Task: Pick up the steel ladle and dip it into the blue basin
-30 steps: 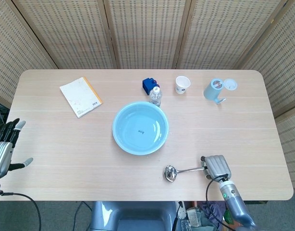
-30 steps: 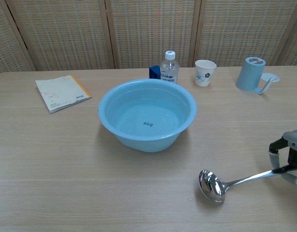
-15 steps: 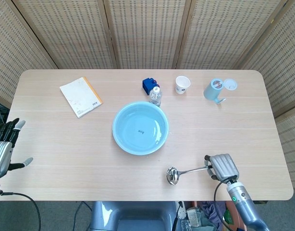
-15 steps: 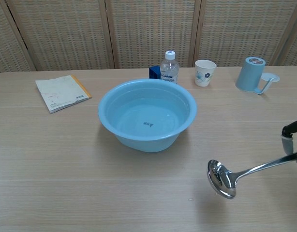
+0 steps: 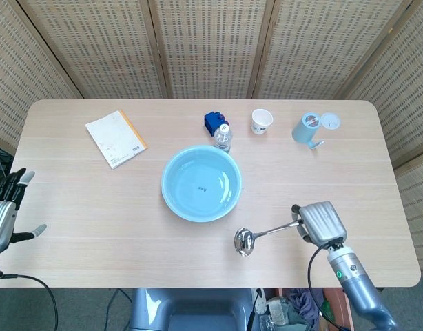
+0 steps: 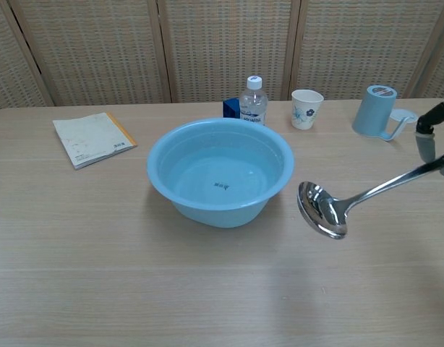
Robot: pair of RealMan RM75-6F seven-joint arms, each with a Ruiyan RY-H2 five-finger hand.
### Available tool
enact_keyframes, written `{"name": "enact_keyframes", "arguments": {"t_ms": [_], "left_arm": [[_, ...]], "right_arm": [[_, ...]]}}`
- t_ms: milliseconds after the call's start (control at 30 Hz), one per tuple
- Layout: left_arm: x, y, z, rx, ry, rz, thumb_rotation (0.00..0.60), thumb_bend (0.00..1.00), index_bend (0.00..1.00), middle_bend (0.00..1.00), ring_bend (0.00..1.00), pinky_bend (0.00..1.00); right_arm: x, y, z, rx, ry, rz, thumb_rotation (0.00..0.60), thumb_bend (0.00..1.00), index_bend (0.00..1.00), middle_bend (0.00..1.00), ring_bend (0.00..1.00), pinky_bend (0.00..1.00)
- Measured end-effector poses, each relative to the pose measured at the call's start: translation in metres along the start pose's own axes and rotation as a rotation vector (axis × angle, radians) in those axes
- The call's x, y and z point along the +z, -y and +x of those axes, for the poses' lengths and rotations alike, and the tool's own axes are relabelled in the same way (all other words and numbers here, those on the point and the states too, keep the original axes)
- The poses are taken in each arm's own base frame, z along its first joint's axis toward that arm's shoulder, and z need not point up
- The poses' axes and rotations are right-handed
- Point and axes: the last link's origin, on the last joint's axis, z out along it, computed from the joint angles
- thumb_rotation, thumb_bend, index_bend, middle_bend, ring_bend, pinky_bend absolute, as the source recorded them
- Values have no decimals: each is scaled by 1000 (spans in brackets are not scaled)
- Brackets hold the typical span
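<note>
The ladle (image 6: 330,208) has come up off the table since a second ago and now hangs in the air just right of the basin (image 6: 219,170), its handle gripped by the right hand (image 5: 322,222). Lifting is still under way; next comes the swing over the rim. The left hand (image 5: 5,210) waits empty, fingers apart, by the wooden table (image 5: 94,227), before wicker screens (image 5: 198,41).

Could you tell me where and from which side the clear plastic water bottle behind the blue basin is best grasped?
Grip the clear plastic water bottle around its upper body, coming from above. It stands upright, with the blue basin close in front, a small blue box just beside it, and only its upper half showing over the rim.
</note>
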Motion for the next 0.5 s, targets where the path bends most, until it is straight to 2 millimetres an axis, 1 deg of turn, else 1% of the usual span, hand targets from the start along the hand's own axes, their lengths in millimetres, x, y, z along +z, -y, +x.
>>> {"name": "enact_keyframes", "arguments": {"t_ms": [100,267,367,500], "left_arm": [[2,1,0,6,-2,6,600,0,0,0,0,0],[7,1,-2,4,9,15,600,0,0,0,0,0],[10,2,-3,1,18,23,600,0,0,0,0,0],[13,4,-4,-6,27,32,600,0,0,0,0,0]], "right_arm": [[13,4,17,-34,-10,-19,600,765,701,912,920,1000],[42,14,37,-93,-5,-70,600,776,701,912,920,1000],[64,26,46,-98,10,-104,600,775,701,912,920,1000],[95,54,63,-122,15,-133,600,776,701,912,920,1000]]}}
